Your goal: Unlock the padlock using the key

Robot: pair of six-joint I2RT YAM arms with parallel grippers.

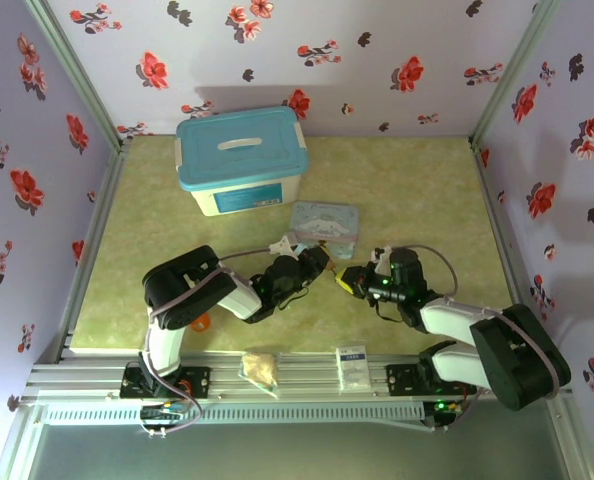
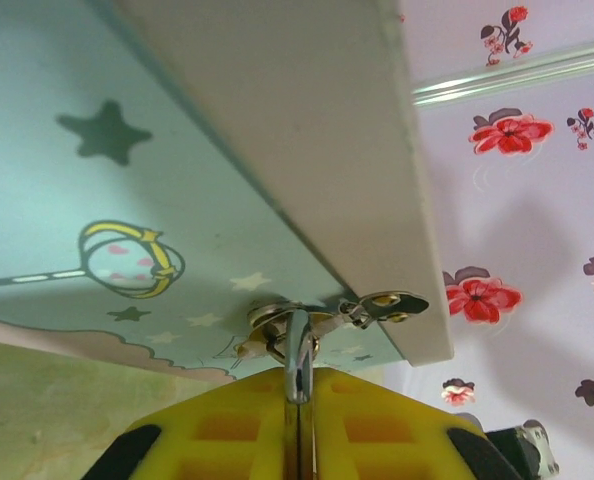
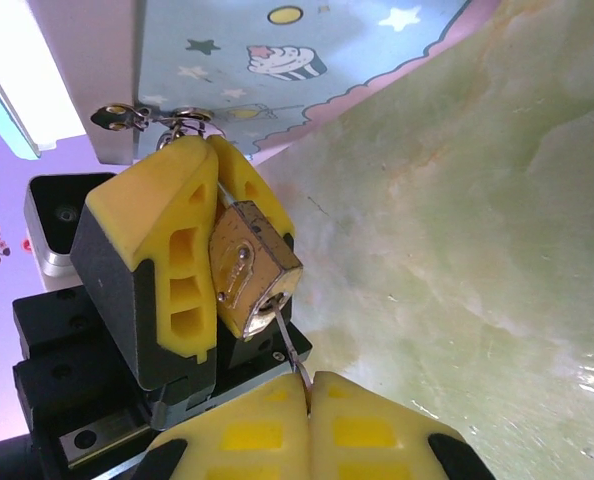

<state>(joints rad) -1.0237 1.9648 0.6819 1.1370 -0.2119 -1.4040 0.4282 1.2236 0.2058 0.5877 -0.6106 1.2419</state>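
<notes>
The small metal padlock (image 3: 252,270) is scuffed brass-gold, the thin key (image 3: 285,338) silvery-grey. The left pincer (image 3: 217,180) and right pincer (image 3: 309,395) are bright yellow with black bodies. The flat pale blue tin (image 3: 377,50) shows stars, a cupcake and a pink scalloped border. The surface (image 3: 477,200) is marbled yellow-green; the lilac walls (image 1: 377,50) bear red and dark flowers.

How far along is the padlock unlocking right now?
Done: the left tool is shut on the padlock, and the right tool is shut on the key. In hand: the key's tip sits at the keyhole in the padlock's underside, apparently inserted. Left: turning the key and freeing the shackle. The pictures do not show whether the shackle has released.
</notes>
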